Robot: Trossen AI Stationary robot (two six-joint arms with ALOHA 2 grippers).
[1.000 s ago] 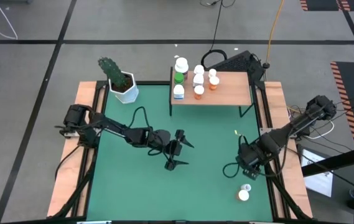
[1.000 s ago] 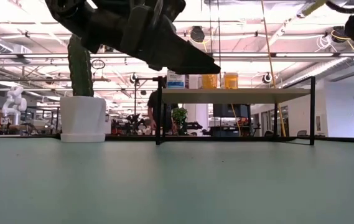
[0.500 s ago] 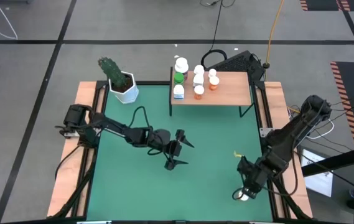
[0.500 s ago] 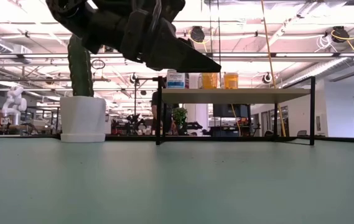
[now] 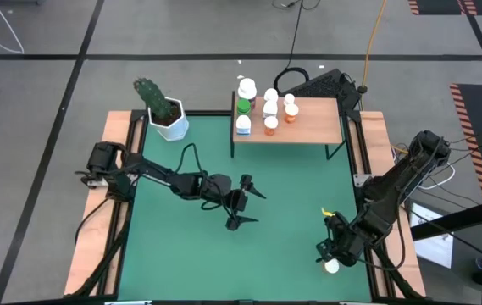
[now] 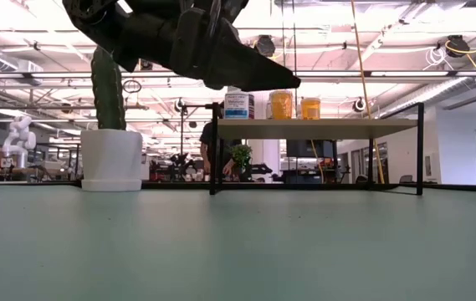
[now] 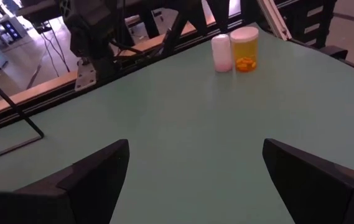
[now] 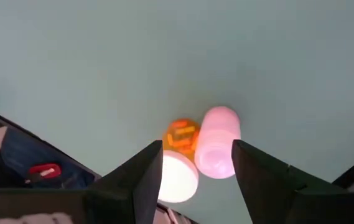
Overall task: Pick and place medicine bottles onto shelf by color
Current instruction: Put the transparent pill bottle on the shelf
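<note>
Standing between the right claw's half-spread fingers, the pink bottle touches the orange bottle.

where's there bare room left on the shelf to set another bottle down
The shelf is bare over its whole right half, from the orange bottle to its right edge. Its left end is crowded: the bottles stand bunched in close rows there. On the mat, the stretch between the left gripper and right gripper is also bare.

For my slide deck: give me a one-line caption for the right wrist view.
Right gripper descends, fingers straddling a pink bottle beside an orange bottle on the green mat.
</note>
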